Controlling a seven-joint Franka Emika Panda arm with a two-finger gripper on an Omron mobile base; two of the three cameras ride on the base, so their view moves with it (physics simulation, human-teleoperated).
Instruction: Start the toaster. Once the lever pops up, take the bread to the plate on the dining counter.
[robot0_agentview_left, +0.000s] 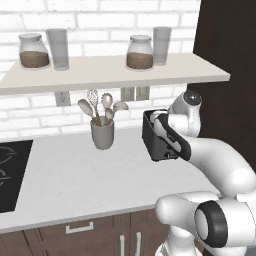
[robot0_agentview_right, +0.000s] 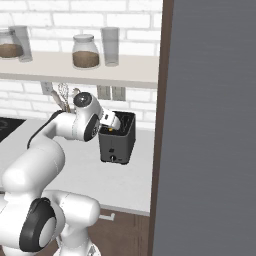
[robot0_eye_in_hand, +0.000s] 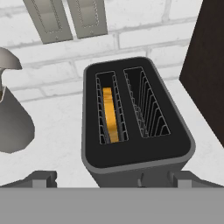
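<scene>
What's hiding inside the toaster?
In the toaster, the left slot as the hand view shows it holds the bread, a yellow-orange slice standing on edge. The other slot shows only wire guides. The slice's lower part is hidden down in the slot.

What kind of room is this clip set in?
A rendered home kitchen, by the look of it: a toaster with bread in one slot on a white worktop, a black hob, a utensil cup and storage jars on a shelf.
</scene>
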